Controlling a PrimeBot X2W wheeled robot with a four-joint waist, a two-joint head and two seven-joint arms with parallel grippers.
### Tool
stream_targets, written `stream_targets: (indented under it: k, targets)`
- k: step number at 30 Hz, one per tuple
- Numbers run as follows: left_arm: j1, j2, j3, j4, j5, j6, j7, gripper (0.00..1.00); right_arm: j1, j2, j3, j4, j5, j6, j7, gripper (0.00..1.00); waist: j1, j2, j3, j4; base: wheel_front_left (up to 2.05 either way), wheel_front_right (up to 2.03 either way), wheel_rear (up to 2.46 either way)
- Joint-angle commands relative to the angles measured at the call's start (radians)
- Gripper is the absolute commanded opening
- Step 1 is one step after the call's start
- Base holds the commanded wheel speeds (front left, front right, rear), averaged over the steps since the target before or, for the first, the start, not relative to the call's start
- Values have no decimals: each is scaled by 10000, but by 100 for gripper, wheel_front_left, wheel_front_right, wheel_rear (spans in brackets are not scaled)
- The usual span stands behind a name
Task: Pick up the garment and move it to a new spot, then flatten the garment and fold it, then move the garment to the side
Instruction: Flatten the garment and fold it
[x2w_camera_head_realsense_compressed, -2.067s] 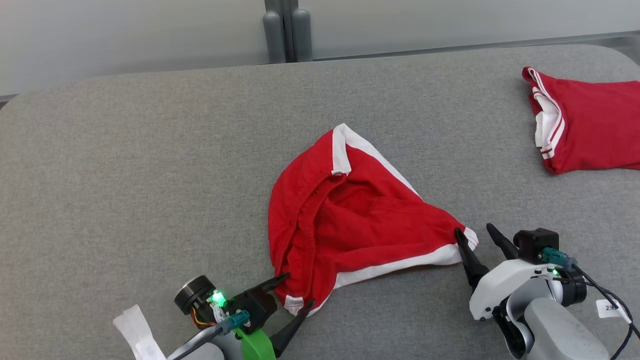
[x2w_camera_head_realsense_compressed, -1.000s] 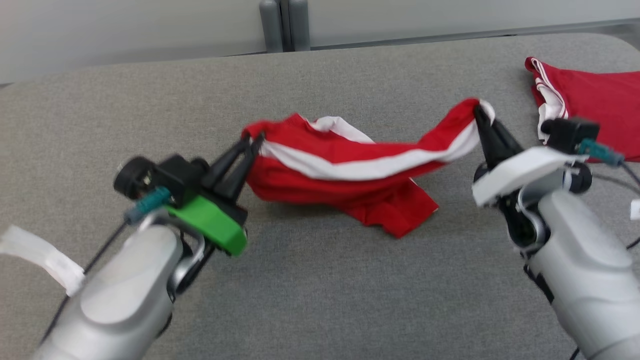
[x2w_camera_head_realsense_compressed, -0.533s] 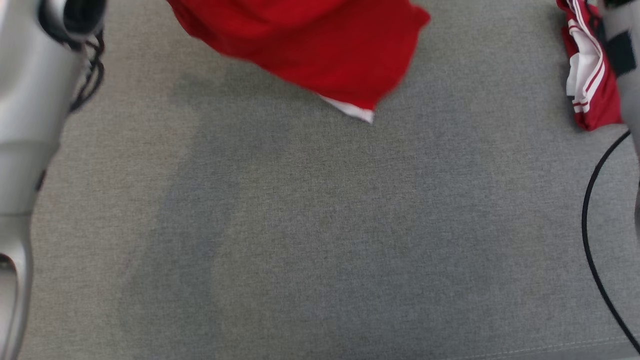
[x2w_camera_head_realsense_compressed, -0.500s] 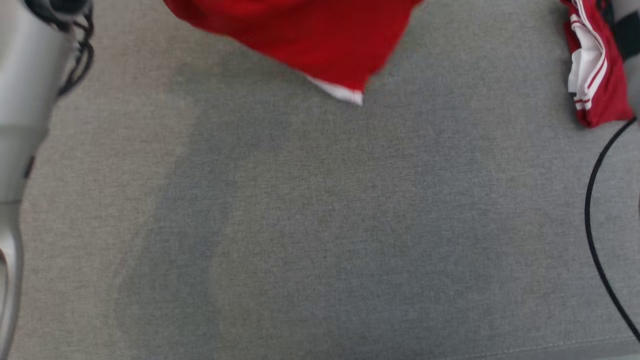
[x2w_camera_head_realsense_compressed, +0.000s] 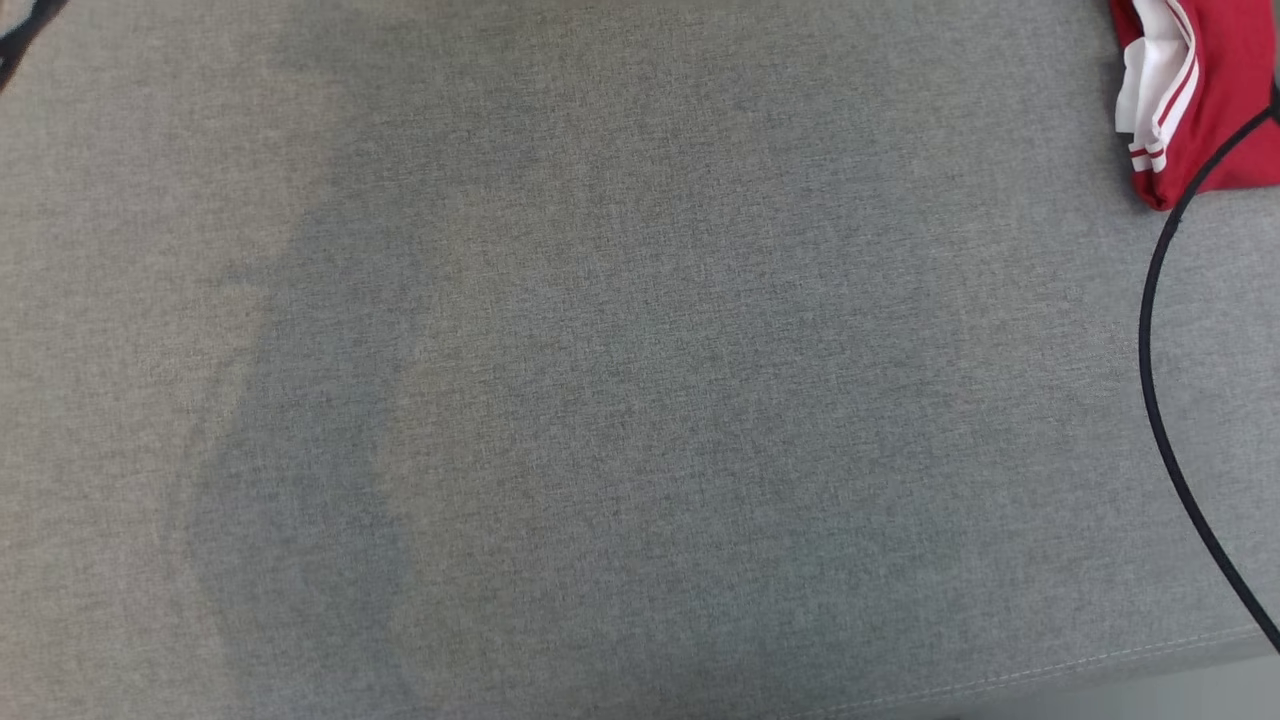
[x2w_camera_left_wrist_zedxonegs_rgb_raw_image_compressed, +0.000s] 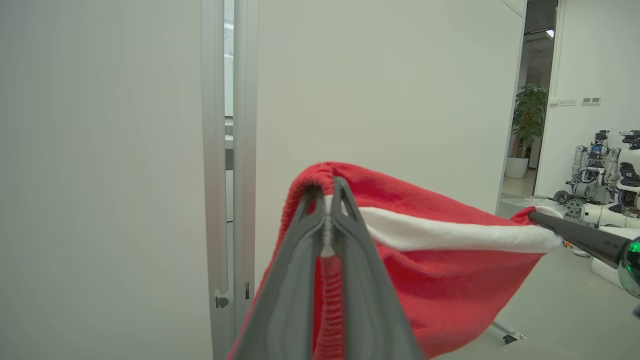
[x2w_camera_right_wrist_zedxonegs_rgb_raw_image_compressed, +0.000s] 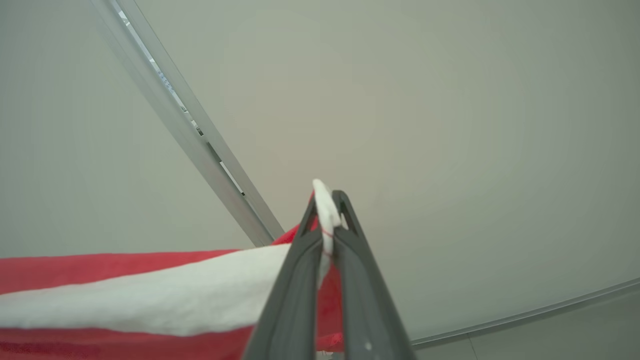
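The garment (x2w_camera_left_wrist_zedxonegs_rgb_raw_image_compressed: 440, 280), red shorts with a white band, hangs in the air, stretched between my two grippers. In the left wrist view my left gripper (x2w_camera_left_wrist_zedxonegs_rgb_raw_image_compressed: 327, 192) is shut on its gathered red edge. My right gripper (x2w_camera_left_wrist_zedxonegs_rgb_raw_image_compressed: 537, 217) pinches the far white-trimmed corner at the right of that view. In the right wrist view my right gripper (x2w_camera_right_wrist_zedxonegs_rgb_raw_image_compressed: 327, 200) is shut on that white corner, and the garment (x2w_camera_right_wrist_zedxonegs_rgb_raw_image_compressed: 125, 295) runs off to the left. The head view looks down on the grey padded table (x2w_camera_head_realsense_compressed: 640, 400), where soft shadows lie.
A second red garment with white stripes (x2w_camera_head_realsense_compressed: 1220, 90) lies at the table's far right corner. A black cable (x2w_camera_head_realsense_compressed: 1150, 380) hangs across the right side of the head view. Behind the held garment are a pale wall and a metal door frame (x2w_camera_left_wrist_zedxonegs_rgb_raw_image_compressed: 227, 150).
Both grippers closed on the garment's corners and lifted it off the table. It has since risen past the top edge of the head view, which has also shifted.
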Motion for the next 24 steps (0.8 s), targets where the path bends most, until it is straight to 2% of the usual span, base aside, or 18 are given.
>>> stream_targets:
  k: [1,7,11,18,24]
  targets:
    - [361,125,-161,19,-172,-27,-95,0,331,-17,22,134,109,-7,-134,0,-2,0,73,5,0,0,0]
    - [1931,401,-542,-536,-472,-26,-297,0,1665,55,329,28,516,-7,-532,0,-2,0,-70,25,0,0,0]
    - [3964,555,369,-1591,3,-14,-285,0,3301,-163,598,-602,1072,-7,-734,0,-2,0,-490,52,0,0,0]
    - [8465,-39,2238,-3450,1315,92,-297,0,6932,-860,1175,-2174,2243,-14,-740,0,-2,0,-1334,207,0,0,0]
    - [11440,-572,2961,-4569,2436,72,-300,0,9732,-1389,1323,-3655,3173,-16,-853,0,-2,0,-1937,299,0,0,0]
